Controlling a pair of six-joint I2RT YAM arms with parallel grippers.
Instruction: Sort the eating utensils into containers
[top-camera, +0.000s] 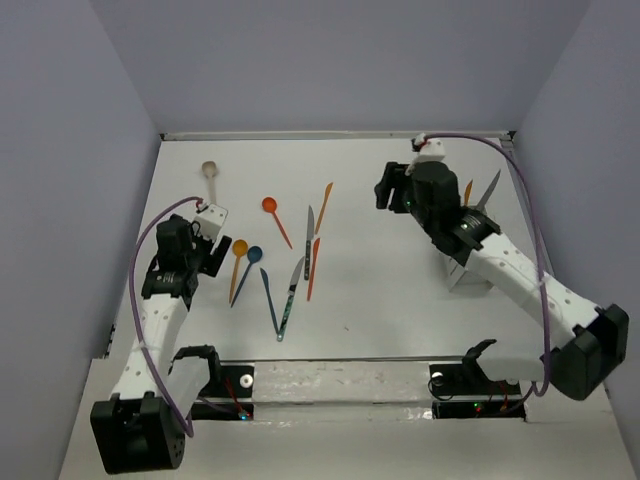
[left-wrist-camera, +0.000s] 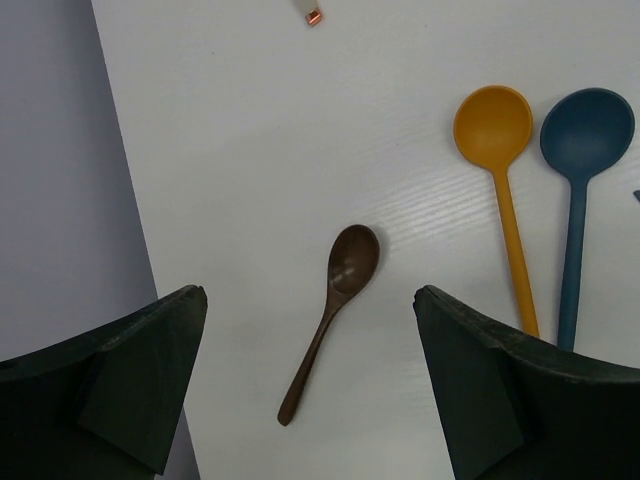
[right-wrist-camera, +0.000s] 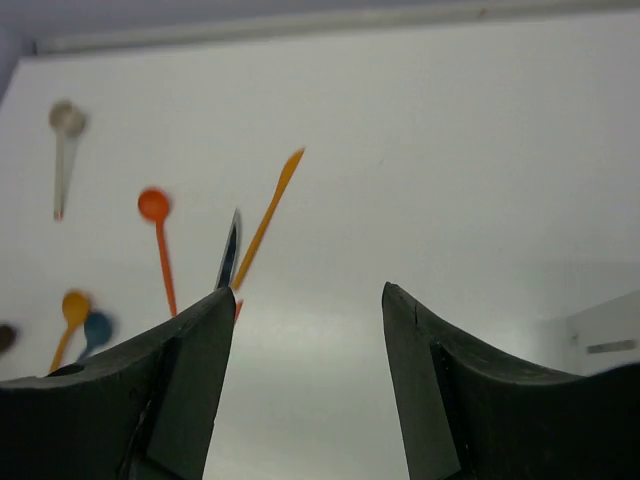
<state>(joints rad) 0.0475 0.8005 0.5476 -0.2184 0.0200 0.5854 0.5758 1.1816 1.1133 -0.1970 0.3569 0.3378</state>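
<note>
My left gripper (left-wrist-camera: 310, 296) is open and hovers over a dark brown spoon (left-wrist-camera: 335, 300) that lies on the table between its fingers, untouched. A yellow-orange spoon (left-wrist-camera: 497, 130) and a blue spoon (left-wrist-camera: 586, 135) lie to the right. In the top view the left gripper (top-camera: 210, 258) is at the left of the spread of utensils: an orange spoon (top-camera: 270, 206), an orange knife (top-camera: 323, 205), a grey knife (top-camera: 309, 238), a blue knife (top-camera: 269, 298) and a teal knife (top-camera: 290, 298). My right gripper (top-camera: 386, 190) (right-wrist-camera: 308, 292) is open and empty above the table. The white caddy (top-camera: 468, 275) is mostly hidden under the right arm.
A beige spoon (top-camera: 210, 172) lies alone at the far left back. An orange utensil (top-camera: 467, 190) and a grey knife (top-camera: 489, 188) stand up from the caddy. Purple walls close in on the left, back and right. A corner of the caddy shows in the right wrist view (right-wrist-camera: 605, 335).
</note>
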